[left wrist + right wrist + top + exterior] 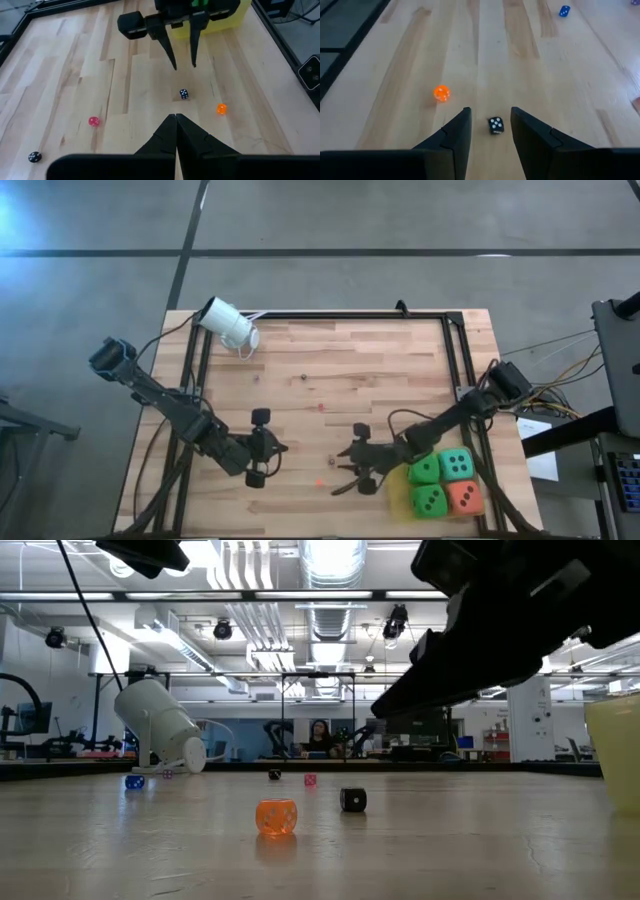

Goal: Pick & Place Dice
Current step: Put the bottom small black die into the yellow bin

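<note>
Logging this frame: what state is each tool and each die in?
Left tool: shut, empty, above the table.
Right tool: open, fingers above and short of the small black die, not gripping it.
Small black die: loose on the table.
Small orange die: loose on the table, untouched.
Large dice: four packed together in the yellow bin.

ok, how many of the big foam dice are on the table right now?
4, clustered at the right near corner of the table: a green die, the teal die beside it, then a second green die and the orange-red die nearer the edge. None look hidden.
</note>
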